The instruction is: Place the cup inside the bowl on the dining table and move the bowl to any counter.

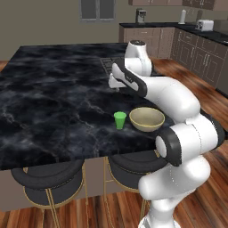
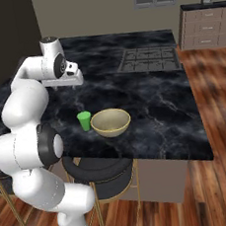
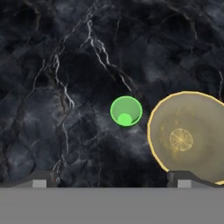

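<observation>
Gripper [image 3: 111,178], fingers spread wide and holding nothing, hangs above the dining table [image 3: 52,65]; green cup [image 3: 126,111] stands upright below it, just beside the bowl [image 3: 188,135].

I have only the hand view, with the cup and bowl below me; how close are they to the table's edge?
Observer: Both sit near the table's front edge: the cup and the bowl stand just above the stools tucked under it.
Operator: Thank you. How high is the gripper over them?
Observer: The gripper hangs well above the tabletop, open, a little farther in from the edge than the cup.
Operator: And where is a counter for later?
Observer: One counter runs along the far wall beyond the table, with wood floor between.
</observation>
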